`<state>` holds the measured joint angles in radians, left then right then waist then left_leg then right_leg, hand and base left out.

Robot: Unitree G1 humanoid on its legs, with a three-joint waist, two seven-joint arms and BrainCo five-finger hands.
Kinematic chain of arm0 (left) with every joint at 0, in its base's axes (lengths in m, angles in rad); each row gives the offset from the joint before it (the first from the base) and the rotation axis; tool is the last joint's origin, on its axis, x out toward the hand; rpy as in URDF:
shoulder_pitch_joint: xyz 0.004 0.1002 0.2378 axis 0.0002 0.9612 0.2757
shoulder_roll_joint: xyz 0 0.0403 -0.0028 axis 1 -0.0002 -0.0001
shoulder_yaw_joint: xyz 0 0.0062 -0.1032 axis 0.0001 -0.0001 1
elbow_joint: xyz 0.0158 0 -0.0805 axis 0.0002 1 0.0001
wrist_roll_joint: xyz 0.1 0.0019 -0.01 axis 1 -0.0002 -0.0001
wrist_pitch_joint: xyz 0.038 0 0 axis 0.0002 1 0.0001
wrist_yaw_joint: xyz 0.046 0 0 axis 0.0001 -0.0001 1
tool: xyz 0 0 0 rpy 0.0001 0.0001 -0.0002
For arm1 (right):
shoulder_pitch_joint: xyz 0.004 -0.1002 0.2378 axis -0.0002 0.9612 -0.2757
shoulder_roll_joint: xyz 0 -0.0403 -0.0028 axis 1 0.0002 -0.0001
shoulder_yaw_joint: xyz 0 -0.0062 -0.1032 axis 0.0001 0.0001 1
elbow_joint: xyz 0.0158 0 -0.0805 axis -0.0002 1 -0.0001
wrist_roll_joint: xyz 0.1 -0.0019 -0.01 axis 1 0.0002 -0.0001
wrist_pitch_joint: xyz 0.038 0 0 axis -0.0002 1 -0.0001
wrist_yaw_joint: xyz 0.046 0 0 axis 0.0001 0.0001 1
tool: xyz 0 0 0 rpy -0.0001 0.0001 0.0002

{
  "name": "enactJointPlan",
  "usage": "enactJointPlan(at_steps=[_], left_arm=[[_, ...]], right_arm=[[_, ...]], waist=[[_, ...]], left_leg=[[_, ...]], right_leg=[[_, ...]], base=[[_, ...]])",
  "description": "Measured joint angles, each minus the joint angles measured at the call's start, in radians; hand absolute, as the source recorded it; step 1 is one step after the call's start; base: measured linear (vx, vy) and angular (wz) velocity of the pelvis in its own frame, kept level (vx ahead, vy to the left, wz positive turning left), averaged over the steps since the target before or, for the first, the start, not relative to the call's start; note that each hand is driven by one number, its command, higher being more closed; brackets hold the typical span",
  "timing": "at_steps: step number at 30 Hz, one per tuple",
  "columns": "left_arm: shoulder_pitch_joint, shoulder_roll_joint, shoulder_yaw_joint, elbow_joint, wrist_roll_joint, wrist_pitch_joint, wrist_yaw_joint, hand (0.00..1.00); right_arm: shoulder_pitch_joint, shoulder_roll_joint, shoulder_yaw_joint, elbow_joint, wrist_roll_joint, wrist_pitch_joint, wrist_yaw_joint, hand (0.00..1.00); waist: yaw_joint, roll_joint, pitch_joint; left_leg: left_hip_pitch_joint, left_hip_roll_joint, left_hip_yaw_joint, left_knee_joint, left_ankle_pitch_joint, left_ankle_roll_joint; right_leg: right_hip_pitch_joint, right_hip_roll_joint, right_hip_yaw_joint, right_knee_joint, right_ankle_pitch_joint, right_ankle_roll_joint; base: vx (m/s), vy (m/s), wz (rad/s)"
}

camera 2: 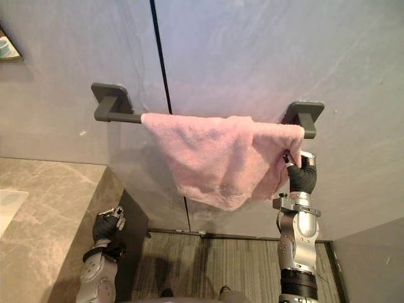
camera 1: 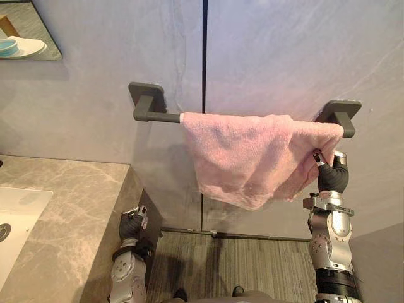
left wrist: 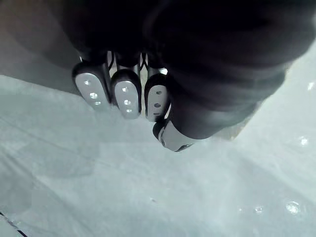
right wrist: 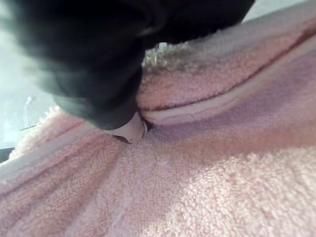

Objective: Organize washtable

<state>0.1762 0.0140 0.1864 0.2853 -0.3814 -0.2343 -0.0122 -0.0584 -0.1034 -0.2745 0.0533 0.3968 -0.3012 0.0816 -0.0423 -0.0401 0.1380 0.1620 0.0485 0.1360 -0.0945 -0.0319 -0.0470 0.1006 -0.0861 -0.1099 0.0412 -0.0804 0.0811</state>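
A pink towel [camera 1: 246,158] hangs bunched and uneven over a dark wall-mounted bar [camera 1: 158,117], covering the bar's right two thirds. My right hand [camera 1: 331,175] is raised to the towel's lower right edge, just under the bar's right bracket [camera 1: 341,112]. Its fingers pinch the cloth there; in the right wrist view the thumb [right wrist: 131,128] presses into a fold of the towel [right wrist: 222,163]. My left hand [camera 1: 132,222] hangs low beside the counter's end, its fingers [left wrist: 123,94] curled with nothing in them.
A grey marble counter [camera 1: 69,208] with a white sink [camera 1: 16,214] fills the lower left. A mirror corner [camera 1: 25,38] reflecting a white dish sits at the top left. The grey wall has a dark vertical seam [camera 1: 204,50]. Striped flooring [camera 1: 252,265] lies below.
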Motion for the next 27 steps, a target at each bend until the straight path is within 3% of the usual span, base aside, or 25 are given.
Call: enactJointPlan(at_steps=[1, 2, 9, 19, 27], left_arm=[[0.000, 0.000, 0.000, 0.000, 0.000, 0.000, 0.000, 0.00], [0.001, 0.000, 0.000, 0.000, 0.000, 0.000, 0.000, 0.00], [0.002, 0.001, -0.036, -0.001, 0.001, 0.000, 0.000, 0.00], [0.007, 0.004, -0.069, -0.075, 0.027, 0.000, -0.002, 0.00], [0.009, -0.001, -0.078, -0.180, 0.072, -0.003, -0.006, 0.00]], right_arm=[[0.001, 0.000, 0.000, 0.000, -0.001, 0.000, 0.000, 1.00], [0.005, 0.000, 0.002, 0.000, -0.003, 0.000, 0.000, 0.00], [0.027, 0.000, 0.009, 0.021, -0.006, 0.010, -0.017, 0.00], [0.110, 0.022, 0.018, 0.087, -0.017, 0.080, -0.047, 0.00], [0.143, 0.024, 0.021, 0.076, -0.058, 0.085, -0.056, 0.00]], waist=[[0.001, -0.001, 0.000], [0.002, -0.001, -0.001], [0.002, -0.002, -0.001], [0.000, -0.004, -0.002], [0.001, -0.004, -0.003]], left_leg=[[-0.001, 0.000, 0.000, 0.000, 0.000, 0.000], [-0.001, 0.000, 0.000, 0.000, 0.000, 0.000], [0.000, 0.000, 0.000, 0.000, 0.000, 0.000], [-0.010, 0.003, 0.001, 0.017, -0.006, -0.004], [-0.010, 0.006, 0.001, 0.025, -0.010, -0.004]], right_leg=[[0.000, 0.000, 0.000, 0.000, 0.000, 0.000], [0.000, 0.000, 0.000, 0.001, 0.000, 0.000], [-0.002, 0.000, 0.000, 0.009, -0.006, -0.003], [-0.011, 0.001, 0.001, 0.011, -0.009, -0.006], [-0.009, -0.002, 0.001, 0.011, -0.008, -0.006]], base=[[0.00, 0.000, 0.00], [0.00, 0.000, 0.00], [0.00, -0.004, 0.00], [0.00, -0.003, 0.00], [0.00, 0.000, 0.00]])
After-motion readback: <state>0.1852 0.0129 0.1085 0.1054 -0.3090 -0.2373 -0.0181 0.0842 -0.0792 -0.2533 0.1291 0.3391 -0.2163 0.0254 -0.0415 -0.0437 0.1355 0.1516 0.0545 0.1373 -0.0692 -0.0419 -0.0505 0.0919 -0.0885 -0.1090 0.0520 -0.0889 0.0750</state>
